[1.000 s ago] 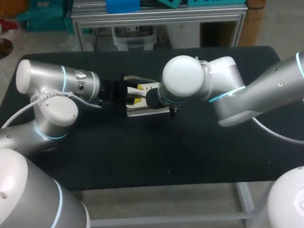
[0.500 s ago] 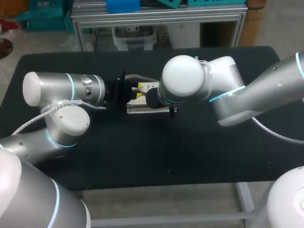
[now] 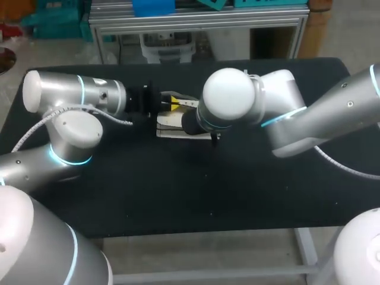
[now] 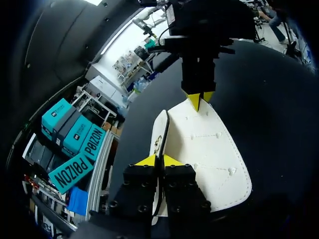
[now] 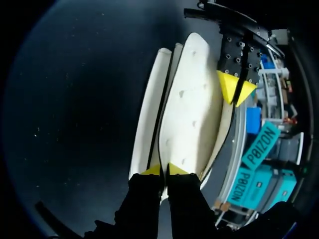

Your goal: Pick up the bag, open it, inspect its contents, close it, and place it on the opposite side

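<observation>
Since my left gripper and right gripper each pinch only a thin edge of the flat white bag, I fear uneven pulling could slip one off.

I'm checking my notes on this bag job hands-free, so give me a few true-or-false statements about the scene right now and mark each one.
1. The bag is white and the table is black. True.
2. The jaws of the left arm hang open, clear of the bag. False: they are shut on the bag's edge.
3. The right arm holds the bag at the end opposite the left arm. True.
4. The bag sits at the table's near edge. False: it is around the table's middle, well away from that edge.
</observation>
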Robot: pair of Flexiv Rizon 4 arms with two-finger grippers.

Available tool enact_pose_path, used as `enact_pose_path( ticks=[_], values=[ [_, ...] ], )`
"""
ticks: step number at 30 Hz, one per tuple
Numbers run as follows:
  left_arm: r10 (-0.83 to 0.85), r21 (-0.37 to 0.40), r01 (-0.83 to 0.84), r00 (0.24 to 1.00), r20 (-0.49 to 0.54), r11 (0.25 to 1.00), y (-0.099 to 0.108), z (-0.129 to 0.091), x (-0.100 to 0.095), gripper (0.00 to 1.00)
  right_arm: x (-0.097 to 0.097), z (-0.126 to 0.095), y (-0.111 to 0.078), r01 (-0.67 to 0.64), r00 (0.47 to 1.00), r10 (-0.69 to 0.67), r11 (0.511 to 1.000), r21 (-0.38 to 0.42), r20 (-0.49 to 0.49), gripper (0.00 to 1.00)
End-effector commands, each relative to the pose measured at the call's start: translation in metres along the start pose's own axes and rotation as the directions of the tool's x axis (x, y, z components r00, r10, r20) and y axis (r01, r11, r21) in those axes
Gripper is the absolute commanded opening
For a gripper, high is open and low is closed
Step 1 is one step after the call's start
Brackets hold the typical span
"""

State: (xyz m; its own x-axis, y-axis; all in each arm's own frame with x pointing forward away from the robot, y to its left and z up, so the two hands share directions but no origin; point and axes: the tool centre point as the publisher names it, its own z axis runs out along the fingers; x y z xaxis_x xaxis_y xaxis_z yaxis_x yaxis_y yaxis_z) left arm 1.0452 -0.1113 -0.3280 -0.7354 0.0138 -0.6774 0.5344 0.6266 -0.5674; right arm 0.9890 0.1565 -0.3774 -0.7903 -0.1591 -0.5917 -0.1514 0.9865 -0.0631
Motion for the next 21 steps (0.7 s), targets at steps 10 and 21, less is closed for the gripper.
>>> enact_pose_path(
  ticks=[10,21],
  values=[
    [-0.171,0.034,0.190,0.938,-0.301,0.981,0.017,-0.010,-0.036,0.00,0.005,0.002,-0.001,0.002,1.000,-0.002,1.000,0.003,-0.002,0.00],
    [-0.088,0.049,0.104,0.964,-0.250,0.993,0.020,-0.013,0.003,0.93,0.005,0.002,-0.001,0.002,1.000,-0.002,1.000,0.003,-0.002,0.00]
  ],
)
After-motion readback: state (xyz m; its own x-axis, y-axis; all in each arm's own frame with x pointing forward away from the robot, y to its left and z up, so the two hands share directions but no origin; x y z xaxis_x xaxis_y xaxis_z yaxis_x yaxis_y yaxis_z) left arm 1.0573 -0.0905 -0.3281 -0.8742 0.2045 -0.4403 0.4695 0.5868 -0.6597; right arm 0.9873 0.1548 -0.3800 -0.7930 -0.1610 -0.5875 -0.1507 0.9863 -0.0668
